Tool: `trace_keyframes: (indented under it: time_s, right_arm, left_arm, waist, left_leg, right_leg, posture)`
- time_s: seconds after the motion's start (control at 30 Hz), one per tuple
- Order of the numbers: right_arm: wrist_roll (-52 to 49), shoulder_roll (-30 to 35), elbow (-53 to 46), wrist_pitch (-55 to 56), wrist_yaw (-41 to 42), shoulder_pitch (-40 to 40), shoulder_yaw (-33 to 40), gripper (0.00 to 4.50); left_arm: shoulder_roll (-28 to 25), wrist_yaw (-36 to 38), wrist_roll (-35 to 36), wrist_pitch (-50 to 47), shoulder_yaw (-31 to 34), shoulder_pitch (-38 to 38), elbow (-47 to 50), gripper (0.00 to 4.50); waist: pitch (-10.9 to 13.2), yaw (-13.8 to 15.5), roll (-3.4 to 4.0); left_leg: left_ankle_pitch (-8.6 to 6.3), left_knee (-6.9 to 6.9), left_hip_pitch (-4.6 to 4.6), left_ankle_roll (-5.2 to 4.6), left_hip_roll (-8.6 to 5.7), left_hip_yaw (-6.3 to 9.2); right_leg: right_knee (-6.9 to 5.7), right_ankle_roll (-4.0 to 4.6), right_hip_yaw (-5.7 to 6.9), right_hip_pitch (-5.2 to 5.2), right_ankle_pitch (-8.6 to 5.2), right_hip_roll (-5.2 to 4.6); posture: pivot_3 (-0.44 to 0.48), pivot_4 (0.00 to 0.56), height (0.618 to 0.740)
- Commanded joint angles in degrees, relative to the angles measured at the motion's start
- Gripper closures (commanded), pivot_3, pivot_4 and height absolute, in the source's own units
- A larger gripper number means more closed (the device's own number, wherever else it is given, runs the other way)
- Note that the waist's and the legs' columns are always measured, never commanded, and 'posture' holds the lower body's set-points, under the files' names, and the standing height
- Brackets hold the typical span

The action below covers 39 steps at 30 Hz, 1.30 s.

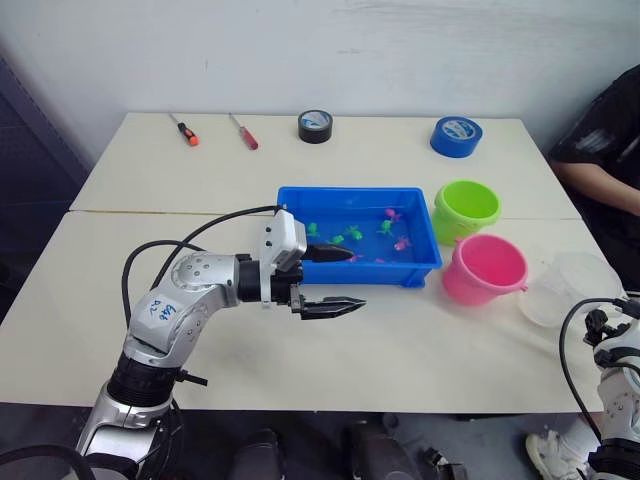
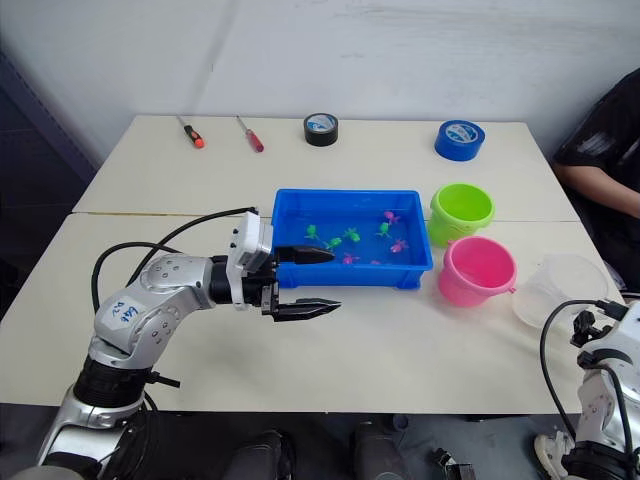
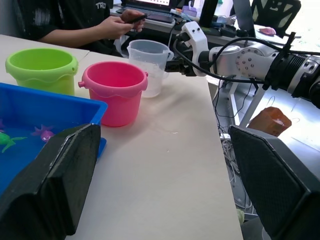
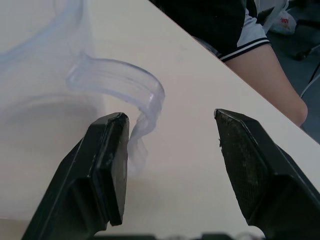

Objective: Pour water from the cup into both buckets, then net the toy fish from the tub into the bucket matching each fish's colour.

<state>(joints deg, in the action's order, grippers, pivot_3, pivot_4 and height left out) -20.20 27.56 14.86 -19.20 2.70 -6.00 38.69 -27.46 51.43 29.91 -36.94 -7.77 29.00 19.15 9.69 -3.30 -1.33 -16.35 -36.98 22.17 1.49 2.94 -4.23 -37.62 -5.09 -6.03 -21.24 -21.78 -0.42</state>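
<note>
On the table's (image 1: 420, 340) near right edge sits the clear cup (image 1: 572, 288), w/ its curved handle (image 4: 131, 90) right by my right gripper (image 4: 172, 150). That gripper's fingers are spread wide, nothing held; handle lies just in front of one finger (image 4: 107, 165), can't tell if touching. Cup looks to have some water in the bottom.

Left of the cup, just beside it, is the pink bucket (image 1: 484, 269); the lime green bucket (image 1: 466, 210) stands just beyond that, touching or nearly so. Both sit against the right end of the blue tub (image 1: 358, 236), which holds water & small toy fish (image 1: 352, 234), green and magenta ones, scattered mid to right.

My left gripper (image 1: 338, 280) hovers at the tub's near left corner, fingers wide apart, empty; upper finger (image 1: 330, 254) over the tub's rim, lower one over bare table.

Far side: orange-handled screwdriver (image 1: 186, 131), red-handled screwdriver (image 1: 244, 132), black tape roll (image 1: 315, 126), blue tape roll (image 1: 456, 136). A person (image 1: 605, 150) sits at the far right, forearm off the table.
</note>
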Motion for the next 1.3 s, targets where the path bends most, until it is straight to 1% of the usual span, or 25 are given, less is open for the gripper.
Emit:
trace_keyframes:
  time_s: [0.03,0.07,0.1,0.13,0.17,0.43,0.57,0.67,0.8,0.9,1.03,1.13,1.3]
  right_arm:
    - [0.09,1.65,0.51,2.86,1.23,-0.15,0.71,2.79]
    - [-0.07,1.63,0.68,3.15,1.60,-0.10,0.75,3.26]
    - [-0.16,1.63,0.85,3.49,1.92,0.03,0.80,3.60]
    - [-0.18,1.61,0.93,3.71,2.09,0.12,0.82,4.10]
    - [-0.34,1.44,0.75,3.90,2.39,0.39,0.93,4.42]
    - [-2.97,-0.08,-2.95,5.45,3.92,2.91,1.81,4.42]
    - [-3.57,-0.55,-8.79,6.71,3.68,4.74,2.25,4.42]
    - [-2.75,-0.05,-14.62,6.12,2.27,5.83,2.30,4.42]
    - [0.89,3.30,-22.17,4.14,2.14,7.30,0.36,4.42]
    - [4.69,6.46,-24.69,2.86,2.93,8.04,-1.98,4.42]
    - [9.71,10.70,-25.14,2.30,3.63,6.99,-5.18,4.42]
    - [14.87,13.90,-23.64,2.81,3.74,6.14,-8.41,4.42]
    - [20.86,16.61,-22.17,4.05,3.53,5.42,-11.51,4.42]
  left_arm:
    - [-0.24,-0.15,1.31,0.25,1.27,0.17,1.73,0.00]
    - [-0.25,-0.15,1.29,0.29,1.27,0.17,1.71,0.00]
    - [-0.26,-0.14,1.27,0.34,1.28,0.16,1.69,0.00]
    - [-0.29,-0.12,1.28,0.36,1.30,0.12,1.71,0.00]
    - [-0.32,-0.09,1.30,0.39,1.31,0.10,1.70,0.00]
    - [-0.43,0.39,0.87,1.12,1.13,0.17,0.59,0.00]
    - [-0.45,0.60,0.65,1.45,1.08,0.27,-0.19,0.00]
    - [-0.58,0.94,0.47,1.83,1.08,0.66,-1.08,0.00]
    - [-0.46,1.47,0.65,1.83,1.46,2.36,-3.26,0.00]
    - [-0.19,1.87,1.05,1.50,1.62,3.60,-4.75,0.00]
    - [0.63,2.24,1.87,0.65,1.89,5.86,-6.65,0.00]
    - [1.27,2.44,1.53,1.15,1.85,7.12,-7.87,0.00]
    - [1.39,3.16,0.28,2.64,0.96,7.46,-8.44,0.00]
  waist:
    - [0.00,0.02,0.00]
    - [0.00,0.02,0.00]
    - [0.00,0.02,0.01]
    - [0.01,0.02,0.01]
    - [0.01,0.02,0.01]
    - [0.01,0.03,0.01]
    - [0.03,0.05,0.05]
    - [0.22,-0.09,0.37]
    - [0.35,0.00,0.57]
    - [0.37,0.05,0.56]
    - [0.38,0.09,0.55]
    - [0.37,0.15,0.55]
    - [0.38,0.18,0.55]
  left_leg:
    - [0.00,0.00,0.00,0.00,0.00,-0.01]
    - [0.00,0.00,-0.01,0.00,0.00,-0.02]
    - [0.00,-0.01,-0.01,0.00,0.00,-0.03]
    - [0.00,-0.01,-0.01,0.00,0.00,-0.03]
    - [0.00,-0.01,-0.01,0.00,0.00,-0.04]
    - [0.00,-0.02,-0.02,-0.01,0.00,-0.05]
    - [0.00,-0.02,-0.02,0.00,0.01,-0.05]
    - [0.00,-0.02,-0.02,-0.01,0.01,-0.12]
    - [0.01,-0.03,-0.01,-0.03,0.00,-0.21]
    - [0.02,-0.04,0.00,-0.05,-0.03,-0.25]
    - [0.03,-0.06,0.00,-0.05,-0.03,-0.30]
    - [0.04,-0.08,0.01,-0.07,-0.05,-0.35]
    - [0.05,-0.09,0.01,-0.08,-0.04,-0.39]
  right_leg:
    - [0.00,0.00,-0.01,0.00,0.00,0.00]
    - [0.00,-0.01,-0.01,0.00,0.00,0.00]
    - [0.00,-0.01,-0.02,0.00,0.00,0.00]
    - [0.00,-0.01,-0.03,0.00,0.00,0.00]
    - [0.00,-0.02,-0.04,0.00,0.00,0.00]
    - [0.01,-0.03,-0.05,0.02,-0.01,0.00]
    - [0.01,-0.04,-0.05,0.01,-0.01,0.01]
    - [0.01,-0.07,-0.13,0.00,0.01,0.00]
    - [-0.04,-0.12,-0.20,-0.07,0.03,0.02]
    - [-0.05,-0.17,-0.24,-0.12,0.02,0.01]
    - [-0.05,-0.17,-0.28,-0.13,0.02,0.02]
    - [-0.06,-0.20,-0.33,-0.16,0.01,0.00]
    - [-0.05,-0.22,-0.37,-0.17,0.02,0.00]
  posture:
    - [0.000,0.150,0.740]
    - [0.000,0.150,0.740]
    - [0.000,0.150,0.740]
    - [0.000,0.150,0.740]
    - [0.000,0.150,0.740]
    - [0.000,0.150,0.740]
    - [0.000,0.150,0.740]
    - [0.000,0.150,0.740]
    - [0.000,0.150,0.740]
    - [0.000,0.150,0.740]
    - [0.000,0.150,0.740]
    - [0.000,0.150,0.740]
    - [0.000,0.150,0.740]
